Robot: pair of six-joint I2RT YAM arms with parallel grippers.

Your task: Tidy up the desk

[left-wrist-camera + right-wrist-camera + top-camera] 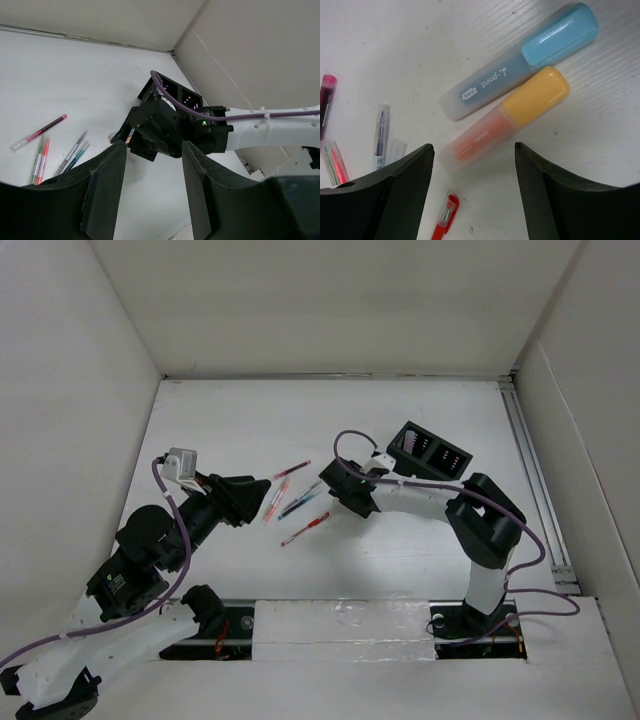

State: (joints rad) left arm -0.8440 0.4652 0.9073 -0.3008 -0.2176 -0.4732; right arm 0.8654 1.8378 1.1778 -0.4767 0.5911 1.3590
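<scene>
Desk [300,420] fills the floor of the top view, white and matte, walled by upright panels. On it, toward the far right, sits a black organizer box [432,452] with compartments. We see the left gripper [258,494] released and empty, aimed at a loose cluster of pens [290,498] mid-table. The right gripper [335,490] hangs over the right end of that cluster, its jaws also spread and grasping nothing.

Only the right wrist view shows what lies under it: a blue highlighter [520,60] and an orange highlighter [505,117] side by side, touching, the orange one between the spread fingers. On the blue barrel we read a script word ending in "-point"; the orange barrel's small print is beyond us. A red pen [445,220] pokes in below.

From the left wrist we see the right gripper head-on, a green light [204,122] glowing on its body, and the box behind it.
</scene>
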